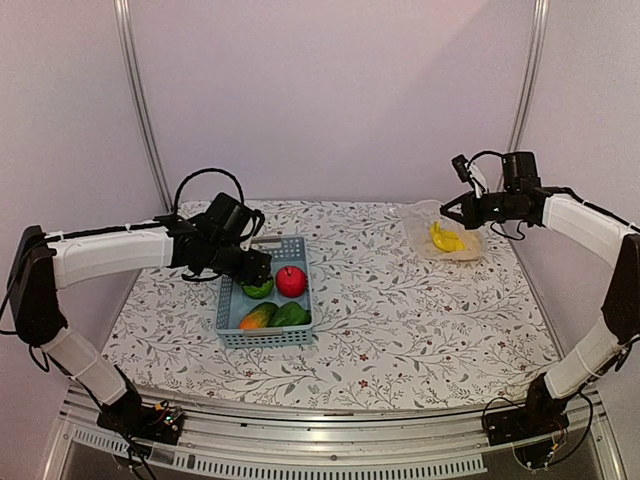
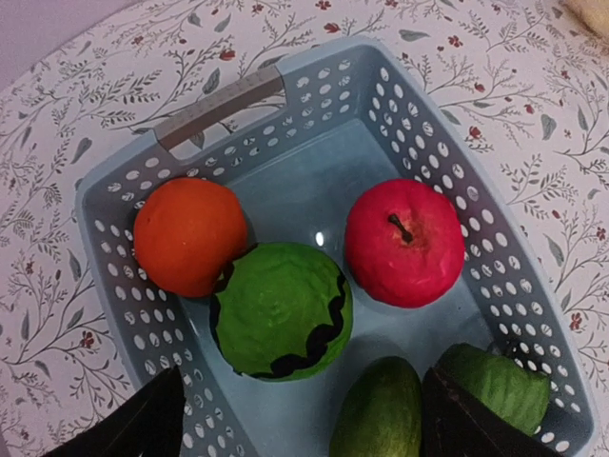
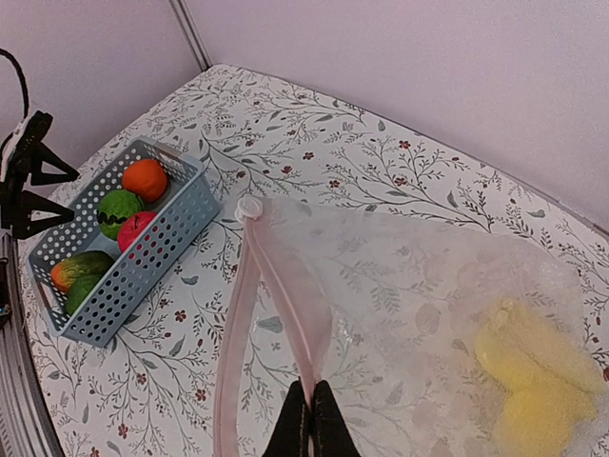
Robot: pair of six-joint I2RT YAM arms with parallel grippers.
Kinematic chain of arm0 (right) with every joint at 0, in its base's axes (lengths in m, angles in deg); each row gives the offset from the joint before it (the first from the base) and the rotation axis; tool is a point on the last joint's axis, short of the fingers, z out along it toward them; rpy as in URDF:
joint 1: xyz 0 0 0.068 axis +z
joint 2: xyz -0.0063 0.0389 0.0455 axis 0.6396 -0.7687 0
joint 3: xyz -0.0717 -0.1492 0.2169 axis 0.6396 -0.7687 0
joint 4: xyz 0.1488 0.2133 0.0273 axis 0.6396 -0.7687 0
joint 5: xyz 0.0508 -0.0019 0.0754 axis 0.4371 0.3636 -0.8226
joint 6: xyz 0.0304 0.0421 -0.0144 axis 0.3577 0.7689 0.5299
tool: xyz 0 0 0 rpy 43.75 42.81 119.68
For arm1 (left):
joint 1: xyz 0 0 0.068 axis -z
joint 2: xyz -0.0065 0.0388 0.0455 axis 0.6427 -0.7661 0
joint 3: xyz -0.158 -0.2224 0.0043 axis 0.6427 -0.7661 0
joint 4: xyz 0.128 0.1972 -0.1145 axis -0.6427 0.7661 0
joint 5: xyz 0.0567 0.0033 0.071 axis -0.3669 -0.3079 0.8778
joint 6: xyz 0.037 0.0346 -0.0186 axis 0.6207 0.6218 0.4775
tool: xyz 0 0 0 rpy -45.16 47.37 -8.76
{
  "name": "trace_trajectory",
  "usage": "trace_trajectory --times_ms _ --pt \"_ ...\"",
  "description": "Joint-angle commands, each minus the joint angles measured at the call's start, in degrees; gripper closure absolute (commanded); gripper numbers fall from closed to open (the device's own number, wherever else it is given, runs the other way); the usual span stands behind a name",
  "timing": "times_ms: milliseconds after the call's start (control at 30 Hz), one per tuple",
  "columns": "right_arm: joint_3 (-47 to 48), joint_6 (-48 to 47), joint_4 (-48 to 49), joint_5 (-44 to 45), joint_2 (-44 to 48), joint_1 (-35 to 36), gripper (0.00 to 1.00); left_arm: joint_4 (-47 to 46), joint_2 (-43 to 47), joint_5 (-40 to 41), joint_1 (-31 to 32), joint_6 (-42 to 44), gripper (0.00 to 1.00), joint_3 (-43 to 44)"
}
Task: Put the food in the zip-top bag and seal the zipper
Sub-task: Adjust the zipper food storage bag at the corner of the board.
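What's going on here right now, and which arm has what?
The right gripper is shut on the zipper of the zip-top bag, whose mouth gapes open; the yellow banana is already inside. The left gripper hangs open over the blue basket, holding nothing, roughly above the round green piece. The orange, the red apple and two longer green pieces also lie in the basket, so most of the food is not yet bagged.
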Motion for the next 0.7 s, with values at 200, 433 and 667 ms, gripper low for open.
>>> trace_trajectory --times_ms 200,433,667 --pt "-2.24 -1.6 1.53 -0.3 5.91 0.04 1.0 6.43 -1.02 -9.83 -4.85 2.39 0.16 -0.1" --pt "-2.73 -1.84 1.52 -1.06 5.68 -0.01 1.0 6.66 -4.63 -11.47 -5.86 2.88 0.18 2.16" --pt "-3.17 -2.15 1.54 -1.48 5.83 0.01 1.0 6.62 -9.26 -10.85 -6.76 3.19 0.11 5.91"
